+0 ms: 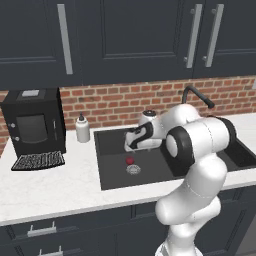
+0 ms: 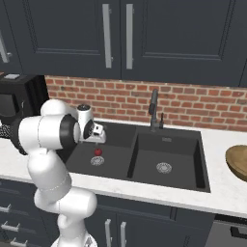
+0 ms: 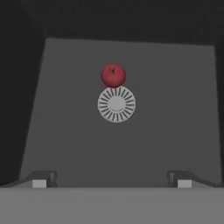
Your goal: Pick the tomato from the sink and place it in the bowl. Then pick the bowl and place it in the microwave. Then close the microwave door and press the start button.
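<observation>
From the left base view, the gripper (image 1: 131, 145) is hanging over the sink (image 1: 107, 160), fingers spread wide and empty, above the tomato (image 1: 130, 161) beside the drain (image 1: 133, 169). From the right base view, the bowl (image 2: 238, 161) is waiting well apart on the counter. In the hand view, the round tomato, stem toward the camera, has no long axis; it could roll off if nudged.

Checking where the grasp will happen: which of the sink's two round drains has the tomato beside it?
The drain in the basin nearer the coffee machine; the tomato sits right at its edge. The other basin's drain has nothing near it.
</observation>
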{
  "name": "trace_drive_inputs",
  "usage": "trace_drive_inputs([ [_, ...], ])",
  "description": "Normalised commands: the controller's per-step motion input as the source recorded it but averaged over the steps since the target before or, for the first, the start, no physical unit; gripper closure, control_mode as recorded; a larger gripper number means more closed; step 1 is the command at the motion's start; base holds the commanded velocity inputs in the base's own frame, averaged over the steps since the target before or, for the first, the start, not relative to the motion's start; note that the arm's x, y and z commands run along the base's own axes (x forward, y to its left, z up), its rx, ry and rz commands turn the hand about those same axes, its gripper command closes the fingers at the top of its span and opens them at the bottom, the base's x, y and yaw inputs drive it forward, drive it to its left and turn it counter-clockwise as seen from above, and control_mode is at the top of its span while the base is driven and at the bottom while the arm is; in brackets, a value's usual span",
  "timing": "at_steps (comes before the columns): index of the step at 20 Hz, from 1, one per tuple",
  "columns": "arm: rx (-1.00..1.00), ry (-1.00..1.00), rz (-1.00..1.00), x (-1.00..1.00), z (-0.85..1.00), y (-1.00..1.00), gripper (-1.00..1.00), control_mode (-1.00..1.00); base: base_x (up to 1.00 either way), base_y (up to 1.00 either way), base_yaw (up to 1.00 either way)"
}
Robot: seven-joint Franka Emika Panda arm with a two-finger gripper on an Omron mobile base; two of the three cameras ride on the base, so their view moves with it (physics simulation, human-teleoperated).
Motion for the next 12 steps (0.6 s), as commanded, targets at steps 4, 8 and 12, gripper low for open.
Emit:
trace_drive_inputs([
  [4, 0.0, 0.0, 0.0, 0.32, -0.41, 0.06, -1.0, -1.0, 0.0, 0.0, 0.0],
  [8, 0.0, 0.0, 0.0, 0.41, -0.39, 0.11, -1.0, -1.0, 0.0, 0.0, 0.0],
  [12, 0.0, 0.0, 0.0, 0.42, -0.32, 0.05, -1.0, -1.0, 0.0, 0.0, 0.0],
])
